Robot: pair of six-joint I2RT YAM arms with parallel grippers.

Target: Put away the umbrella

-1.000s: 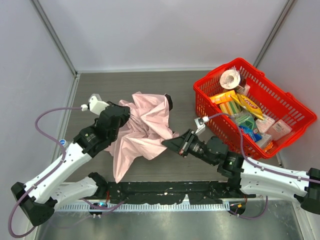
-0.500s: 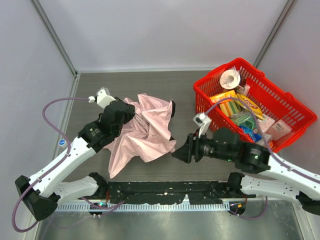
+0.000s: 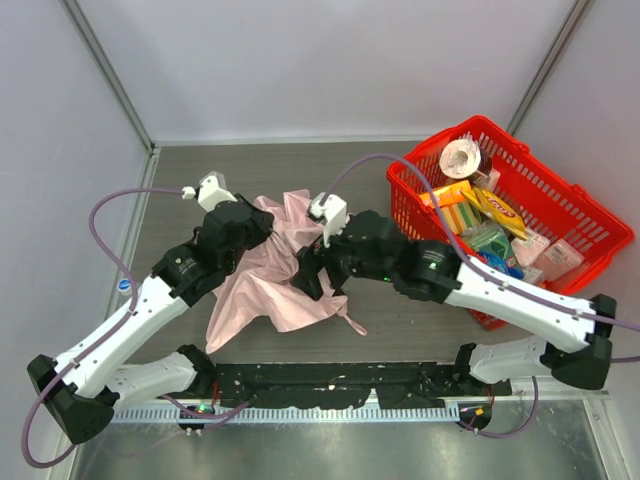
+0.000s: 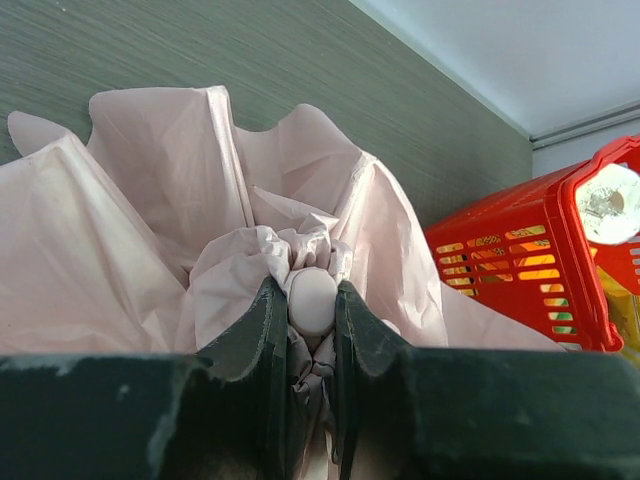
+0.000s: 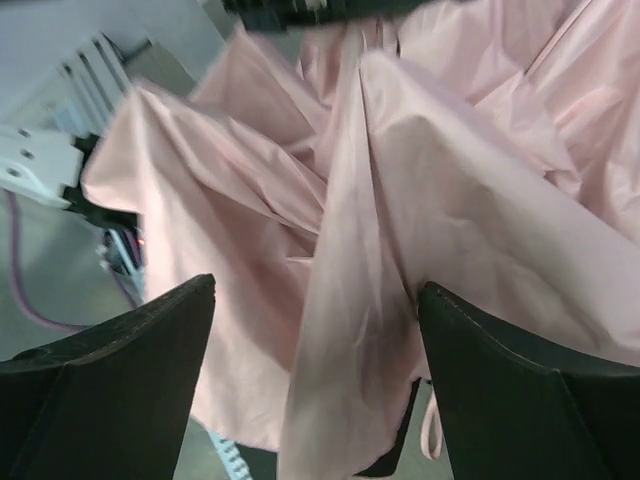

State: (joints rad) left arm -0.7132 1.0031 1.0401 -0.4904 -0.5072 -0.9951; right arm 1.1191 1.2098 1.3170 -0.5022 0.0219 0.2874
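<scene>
Clamping left pincer (image 4: pixel 312 305) on umbrella (image 3: pixel 258 292) knob, right pincer (image 5: pixel 315 292) swung over the fabric, jaws newly apart

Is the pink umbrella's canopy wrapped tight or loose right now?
Loose. The pale pink fabric umbrella hangs crumpled from the left gripper, its canopy in loose folds above the grey table, not bundled tight.

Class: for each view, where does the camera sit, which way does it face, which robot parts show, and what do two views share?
Top external: above, behind the bases, looking down at the table, left arm, right arm, umbrella and red basket.
Left wrist: on the left arm, facing past the left gripper, shut on the umbrella.
Right wrist: on the right arm, facing pink fabric through the open right gripper.
Shared: top and left wrist show the basket.
</scene>
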